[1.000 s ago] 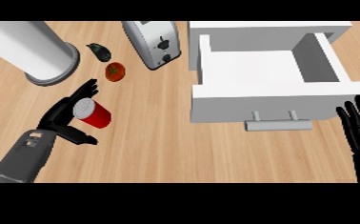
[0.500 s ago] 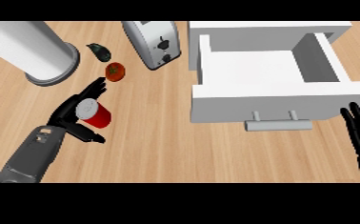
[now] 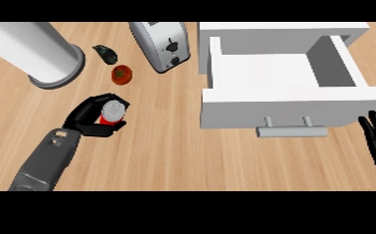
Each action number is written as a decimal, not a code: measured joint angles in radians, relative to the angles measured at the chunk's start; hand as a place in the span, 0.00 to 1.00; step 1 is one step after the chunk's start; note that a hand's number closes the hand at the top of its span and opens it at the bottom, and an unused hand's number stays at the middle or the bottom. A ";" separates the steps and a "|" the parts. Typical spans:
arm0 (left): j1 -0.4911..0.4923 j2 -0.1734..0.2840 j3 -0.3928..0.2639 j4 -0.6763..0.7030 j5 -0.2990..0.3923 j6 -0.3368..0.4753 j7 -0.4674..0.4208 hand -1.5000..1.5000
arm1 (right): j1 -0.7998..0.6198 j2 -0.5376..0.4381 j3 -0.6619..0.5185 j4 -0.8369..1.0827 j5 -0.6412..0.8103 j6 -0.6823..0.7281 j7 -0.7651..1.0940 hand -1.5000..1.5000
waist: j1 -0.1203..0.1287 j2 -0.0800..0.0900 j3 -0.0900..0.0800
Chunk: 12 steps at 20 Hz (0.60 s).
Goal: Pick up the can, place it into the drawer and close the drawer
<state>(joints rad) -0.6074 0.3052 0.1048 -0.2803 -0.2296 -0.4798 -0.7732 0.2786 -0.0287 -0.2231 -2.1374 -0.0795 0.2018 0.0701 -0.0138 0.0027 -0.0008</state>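
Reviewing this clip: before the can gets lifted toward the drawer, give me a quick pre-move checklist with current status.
1. Left hand curled round the can: ok.
2. Can leaning a little, silver top showing: ok.
3. Drawer open, inside bare: ok.
4. Counter between can and drawer free of things: ok.
5. Tomato and toaster apart from the can: ok.
6. Right hand at the right edge, beside the drawer handle: contact cannot tell.

The left robot hand [image 3: 94, 117] has closed round the can [image 3: 112, 112], its fingers now curled round its red side where they earlier lay spread beside it. The can has tipped from standing upright to leaning a little, slightly nearer the drawer [image 3: 279, 103].
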 measured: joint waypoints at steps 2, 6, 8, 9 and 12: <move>0.003 -0.010 -0.001 -0.008 0.008 -0.016 0.008 1.00 | -0.004 -0.006 -0.014 0.000 -0.016 0.004 0.002 0.00 | 0.001 0.000 0.000; 0.002 -0.025 0.000 -0.042 0.032 -0.051 0.041 1.00 | -0.011 -0.003 -0.007 -0.021 -0.010 -0.012 0.027 0.00 | 0.005 -0.002 0.000; 0.008 -0.034 0.030 -0.058 0.067 -0.019 0.066 1.00 | -0.013 -0.011 -0.027 -0.015 -0.034 -0.006 0.032 0.00 | 0.008 -0.003 0.000; 0.010 -0.048 0.054 -0.063 0.090 0.018 0.080 1.00 | -0.013 -0.010 -0.028 -0.018 -0.034 -0.008 0.035 0.00 | 0.011 -0.004 0.001; 0.041 -0.062 0.145 -0.064 0.165 0.148 0.088 1.00 | 0.004 -0.006 -0.032 -0.025 -0.031 -0.008 0.030 0.00 | 0.022 -0.007 0.001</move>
<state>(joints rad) -0.5660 0.2432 0.2498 -0.3440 -0.0650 -0.3319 -0.6856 0.2829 -0.0349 -0.2552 -2.1624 -0.1103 0.1940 0.1002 0.0080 -0.0045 0.0005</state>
